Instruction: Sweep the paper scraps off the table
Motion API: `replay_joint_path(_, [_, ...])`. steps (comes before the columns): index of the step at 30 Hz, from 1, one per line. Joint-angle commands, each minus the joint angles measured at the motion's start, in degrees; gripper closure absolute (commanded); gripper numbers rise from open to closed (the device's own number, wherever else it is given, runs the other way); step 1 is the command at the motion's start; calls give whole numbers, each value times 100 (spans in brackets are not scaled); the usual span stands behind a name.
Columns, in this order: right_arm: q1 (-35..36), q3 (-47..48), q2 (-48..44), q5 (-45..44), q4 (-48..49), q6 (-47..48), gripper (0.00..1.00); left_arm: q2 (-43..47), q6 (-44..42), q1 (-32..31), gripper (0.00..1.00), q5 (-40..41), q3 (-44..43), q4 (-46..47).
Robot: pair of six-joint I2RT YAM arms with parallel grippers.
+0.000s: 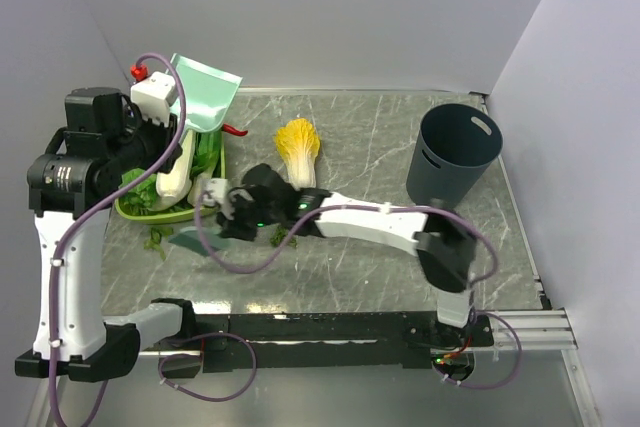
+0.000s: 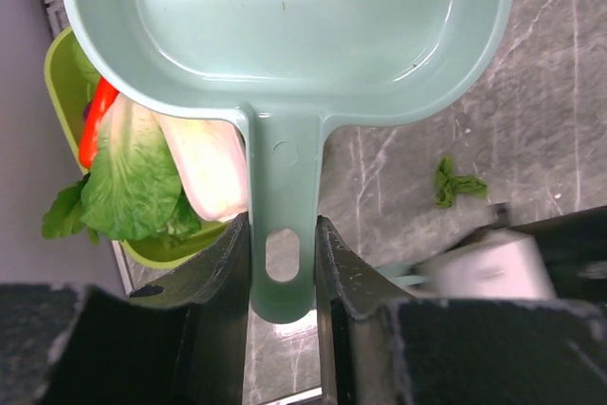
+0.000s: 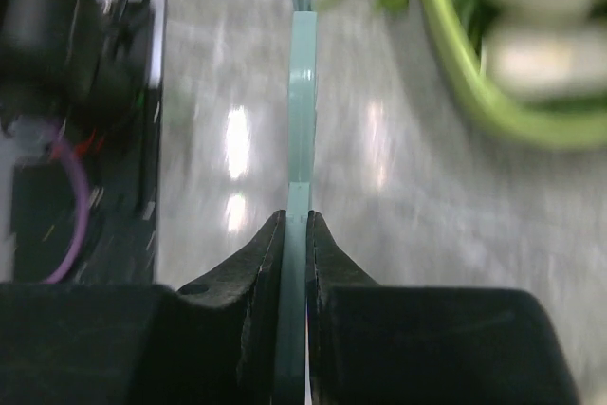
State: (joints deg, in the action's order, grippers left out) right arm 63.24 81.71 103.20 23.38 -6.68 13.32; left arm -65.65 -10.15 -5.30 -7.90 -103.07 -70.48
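The left gripper [image 2: 283, 263] holds the dustpan [image 2: 285, 26]; the right gripper [image 3: 295, 225] pinches a thin scraper [image 3: 302, 92]. Lay the dustpan flat near the table's [image 1: 380, 147] left edge, then push paper scraps [image 1: 157, 239] in slowly.

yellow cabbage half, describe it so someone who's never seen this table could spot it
On the marble table, look toward the far edge, between the lime-green tray on the left and the dark grey bin on the right. The cabbage half lies alone on the bare slab there. Unlike the green-white cabbages in the tray, its frilly top is bright yellow.
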Motion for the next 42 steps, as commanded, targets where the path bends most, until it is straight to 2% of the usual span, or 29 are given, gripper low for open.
replay_joint_path(1, [144,1222,1041,61,1352,250,100,-53,172,73,99,-265,-109,245])
replay_joint_path(5, [328,2407,1957,10,1678,320,100,-159,180,143,99,-370,67,289])
replay_joint_path(10, [452,3297,2949,-254,2074,460,100,-229,172,196,99,-510,102,237])
replay_joint_path(13, [513,4182,3468,-448,1846,636,100,-247,163,196,99,-589,120,210])
replay_joint_path(16, [522,4502,3769,-527,1661,715,100,-273,163,205,99,-642,76,201])
replay_joint_path(26, [601,3633,3356,-377,1485,1076,100,-265,154,205,99,-862,173,307])
replay_joint_path(35, [601,3360,3137,-553,1160,1225,100,-27,119,205,99,-1003,401,385])
replay_joint_path(42, [593,2570,2321,-878,694,1305,100,131,40,205,99,-1170,621,544])
